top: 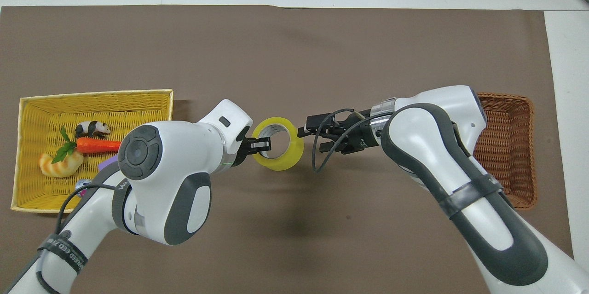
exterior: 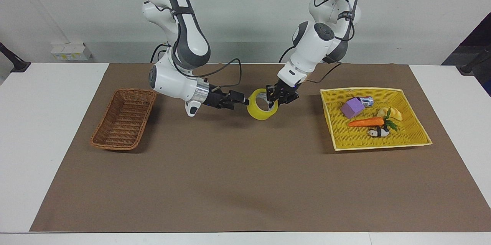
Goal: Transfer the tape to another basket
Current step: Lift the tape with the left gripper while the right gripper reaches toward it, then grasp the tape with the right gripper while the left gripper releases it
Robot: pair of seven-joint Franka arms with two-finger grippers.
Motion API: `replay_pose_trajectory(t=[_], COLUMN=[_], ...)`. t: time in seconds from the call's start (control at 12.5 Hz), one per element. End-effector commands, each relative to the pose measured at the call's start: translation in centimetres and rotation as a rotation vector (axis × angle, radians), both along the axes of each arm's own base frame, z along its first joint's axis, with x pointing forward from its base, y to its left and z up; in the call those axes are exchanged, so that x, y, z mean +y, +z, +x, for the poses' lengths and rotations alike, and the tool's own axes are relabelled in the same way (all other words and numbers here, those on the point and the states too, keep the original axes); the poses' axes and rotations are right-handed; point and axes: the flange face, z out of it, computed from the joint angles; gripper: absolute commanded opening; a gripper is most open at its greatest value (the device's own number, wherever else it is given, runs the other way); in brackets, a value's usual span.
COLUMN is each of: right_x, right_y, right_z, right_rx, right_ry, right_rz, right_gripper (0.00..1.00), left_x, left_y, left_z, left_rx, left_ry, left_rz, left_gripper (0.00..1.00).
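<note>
A yellow roll of tape (exterior: 257, 114) (top: 281, 163) hangs in the air over the middle of the brown mat. My left gripper (exterior: 274, 98) (top: 261, 144) is shut on its rim, with one finger inside the core. My right gripper (exterior: 245, 101) (top: 312, 136) is open and level with the roll. Its fingertips are right at the roll's outer wall, on the side toward the right arm's end, and I cannot tell whether they touch it. The dark brown wicker basket (exterior: 122, 119) (top: 508, 147) sits empty at the right arm's end of the mat.
A shallow yellow woven tray (exterior: 383, 146) (top: 92, 95) lies at the left arm's end. It holds a purple block (exterior: 352, 107), a carrot (exterior: 366, 122) (top: 96, 145), a toy panda (exterior: 378, 132) (top: 92, 127) and a bread-like piece (exterior: 393, 113) (top: 57, 165).
</note>
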Motion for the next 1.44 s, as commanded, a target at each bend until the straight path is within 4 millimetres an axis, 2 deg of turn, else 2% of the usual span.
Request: replay_pose_trajectory(t=[0.0,0.08,0.4,0.56,0.88,0.96,1.12,1.28,1.36], right_x=[1.1,1.9,2.8,4.7,4.6,4.7,4.6,4.4,4.3], right_y=[0.4,0.5,2.0,1.1,0.5,0.4,0.5,0.5,0.4], right_z=[0.5,0.2,2.2,0.8,0.0,-0.1,-0.1,-0.1,-0.1], right_rx=[0.024,0.031,0.039,0.034,0.017,0.017,0.015,-0.001,0.006], right_ry=[-0.058,-0.061,-0.111,-0.097,-0.055,-0.042,-0.037,-0.018,-0.015], right_rz=[0.022,0.017,0.015,-0.012,-0.062,-0.070,-0.070,-0.066,-0.063], right_gripper=[1.00,1.00,1.00,1.00,1.00,0.94,0.67,0.14,0.00], left_x=[-0.3,-0.3,-0.4,-0.8,-0.9,-0.9,-1.0,-1.0,-0.9], left_y=[0.8,0.9,1.0,1.1,1.3,1.3,1.3,1.9,1.9], left_z=[-1.0,-1.0,-1.0,-1.0,-0.8,-0.7,-0.6,0.1,0.2], left_rx=[0.003,0.001,-0.001,-0.005,-0.009,-0.008,-0.010,-0.021,-0.023], left_ry=[0.003,0.002,0.001,-0.005,-0.002,0.001,0.001,0.006,0.006], left_rz=[-0.024,-0.024,-0.025,-0.027,-0.030,-0.030,-0.030,-0.036,-0.037], left_gripper=[0.00,0.00,0.00,0.00,0.00,0.00,0.00,0.00,0.01])
